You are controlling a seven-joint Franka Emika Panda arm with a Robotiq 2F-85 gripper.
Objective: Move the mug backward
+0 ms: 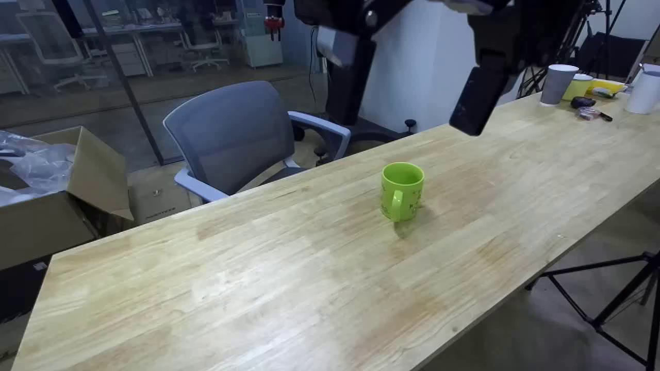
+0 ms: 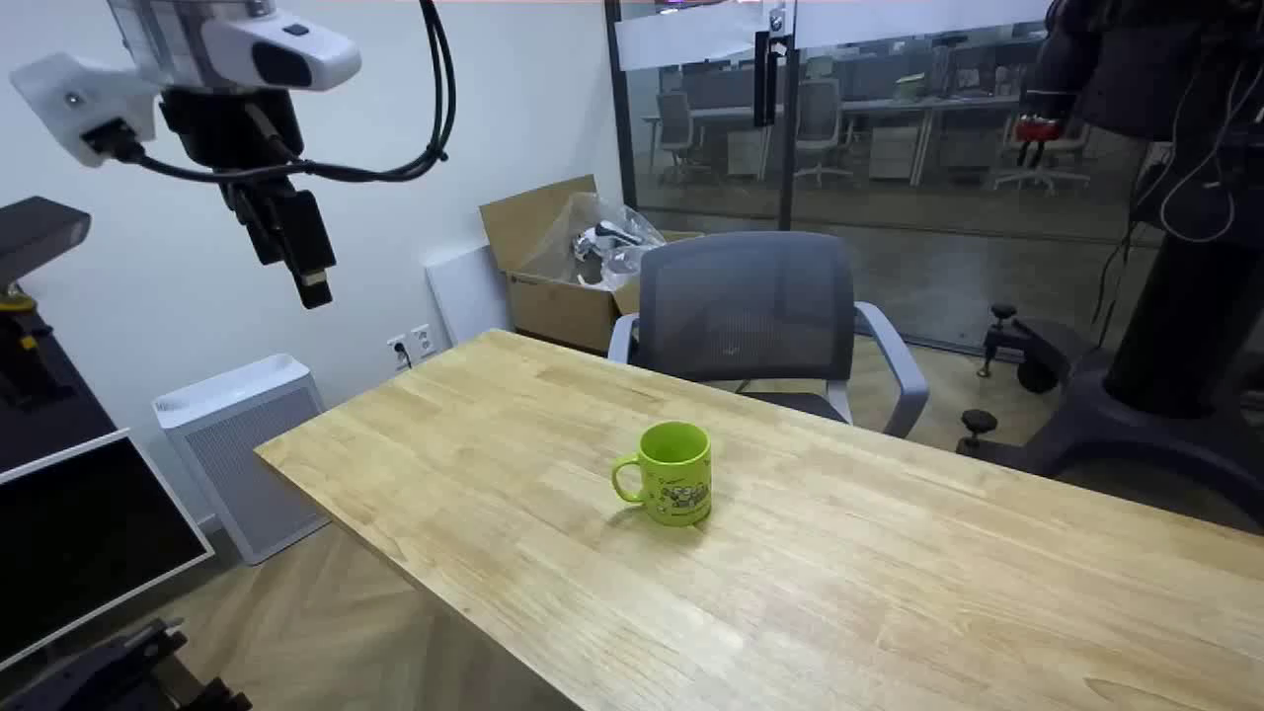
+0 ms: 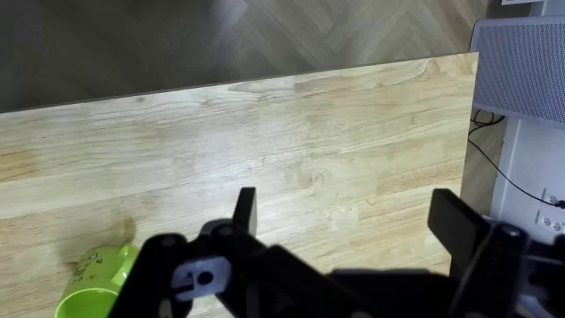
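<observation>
The lime-green mug (image 1: pixel 410 202) stands upright on the wooden table (image 1: pixel 247 278). It also shows in an exterior view (image 2: pixel 679 486), where its handle points toward the left. In the wrist view the mug (image 3: pixel 95 271) is at the lower left, partly covered by the gripper's finger linkage and cut by the bottom edge. My black gripper (image 1: pixel 405 122) is open with nothing between its fingers, high above the table. It also shows at the upper left of an exterior view (image 2: pixel 296 281). In the wrist view the gripper's fingertips (image 3: pixel 345 207) are wide apart, to the right of the mug.
A grey chair (image 2: pixel 746 306) stands against the table's long edge. A cardboard box (image 2: pixel 563 311) is on the floor behind. A grey cup (image 1: pixel 558 85), a white container (image 1: pixel 642 93) and small items stand at the table's far end. A table corner (image 3: pixel 472 59) shows in the wrist view.
</observation>
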